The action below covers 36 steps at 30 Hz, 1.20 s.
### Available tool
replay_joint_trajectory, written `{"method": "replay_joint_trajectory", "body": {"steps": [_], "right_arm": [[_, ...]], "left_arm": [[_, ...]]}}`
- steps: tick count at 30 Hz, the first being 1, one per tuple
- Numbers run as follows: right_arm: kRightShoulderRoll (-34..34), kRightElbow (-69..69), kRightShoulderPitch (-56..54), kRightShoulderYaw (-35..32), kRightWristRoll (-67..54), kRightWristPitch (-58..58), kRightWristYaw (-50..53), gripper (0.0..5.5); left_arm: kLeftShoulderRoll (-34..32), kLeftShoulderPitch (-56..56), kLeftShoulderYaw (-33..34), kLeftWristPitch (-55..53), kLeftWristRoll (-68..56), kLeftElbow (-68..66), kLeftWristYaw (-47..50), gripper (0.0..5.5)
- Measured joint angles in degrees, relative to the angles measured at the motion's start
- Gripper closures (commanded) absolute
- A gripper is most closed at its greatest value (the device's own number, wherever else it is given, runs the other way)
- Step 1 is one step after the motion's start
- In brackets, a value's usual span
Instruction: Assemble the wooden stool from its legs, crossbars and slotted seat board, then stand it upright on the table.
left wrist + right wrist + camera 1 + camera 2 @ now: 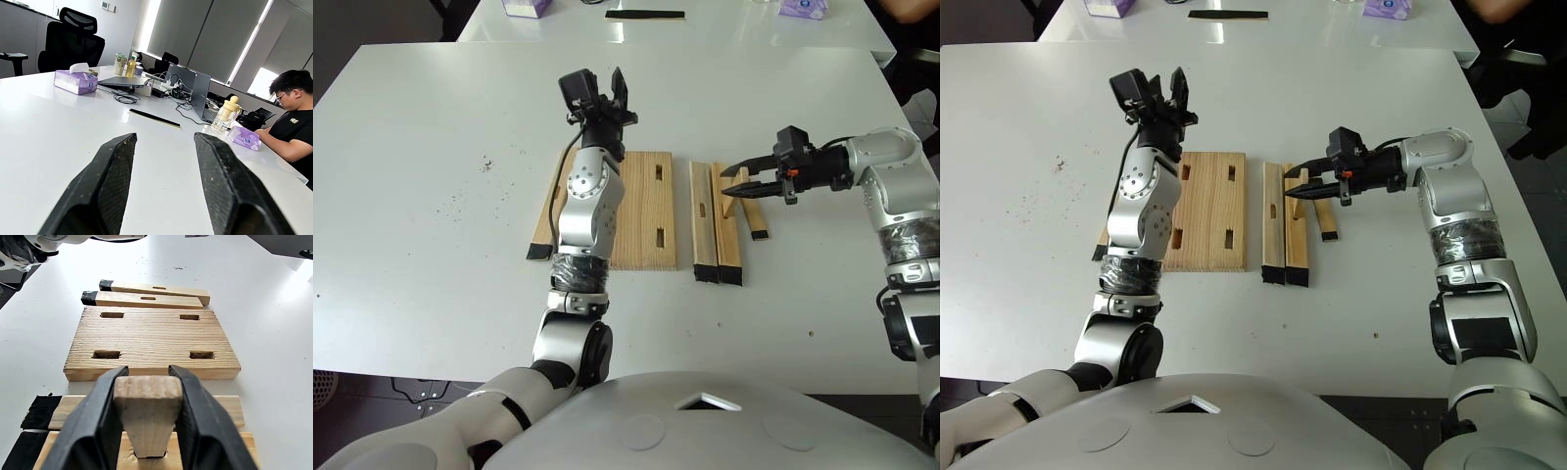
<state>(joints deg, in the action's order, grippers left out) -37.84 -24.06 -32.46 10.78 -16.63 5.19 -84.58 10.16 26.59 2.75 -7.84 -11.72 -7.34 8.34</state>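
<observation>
- The white table (pixel 431 245) carries the stool's parts laid flat, all but the crossbar you hold, and the stool is not yet assembled.
- The pale rectangular wooden seat board (pixel 646 211) lies in the middle with its four slots facing up. Its long axis runs away from you, and your left arm covers its left part.
- A pair of pale wooden legs with black-taped feet (pixel 704 230) lies just beside the board's right edge. They are parallel to it, black ends toward you, slots up, ready to take crossbars.
- Two more legs (pixel 544 223) lie along the board's left side, the same way round.
- A short wooden bar with a dark end (pixel 756 217) rests beside the right-hand legs, roughly parallel to them.
- Your right gripper (pixel 147 377) comes in from the right, its fingers closed on the sides of a short wooden crossbar (pixel 146 406).
- You hold that crossbar about upright over the right-hand legs, narrowed end down at a leg slot. That looks like the fitting step, though I cannot tell whether it is seated.
- Your left gripper (pixel 165 139) is raised beyond the board's far edge, fingers partly open and holding nothing.
</observation>
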Motion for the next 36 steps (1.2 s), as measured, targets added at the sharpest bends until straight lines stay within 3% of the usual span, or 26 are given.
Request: {"method": "replay_joint_trajectory", "body": {"steps": [7,16,24,29,32,36], "right_arm": [[1.4,1.1,4.4,-1.8,-1.0,6.7,2.7,2.97],[-2.3,15.0,14.0,-4.6,-1.0,9.8,9.0,2.97],[-7.3,30.5,13.7,-14.9,-10.8,20.9,13.1,2.97],[-2.5,35.5,10.6,-16.3,-16.6,25.1,20.7,2.97],[4.4,36.5,6.7,-17.3,-18.9,27.7,30.4,2.97],[10.8,36.8,7.7,-11.5,-14.1,27.9,39.5,2.97]], "left_arm": [[0.0,0.0,0.1,0.0,0.1,0.6,0.4,3.30],[-0.3,-1.2,0.3,-0.6,0.4,4.1,1.9,3.30],[-0.7,-2.6,0.3,-1.9,0.4,6.0,2.7,3.30],[-0.7,-2.6,0.3,-2.6,0.4,6.0,2.8,3.30],[-0.7,-2.6,0.4,-2.6,0.4,6.0,2.7,3.30],[-0.7,-2.3,0.8,-2.6,0.3,4.8,2.6,3.30]]}}
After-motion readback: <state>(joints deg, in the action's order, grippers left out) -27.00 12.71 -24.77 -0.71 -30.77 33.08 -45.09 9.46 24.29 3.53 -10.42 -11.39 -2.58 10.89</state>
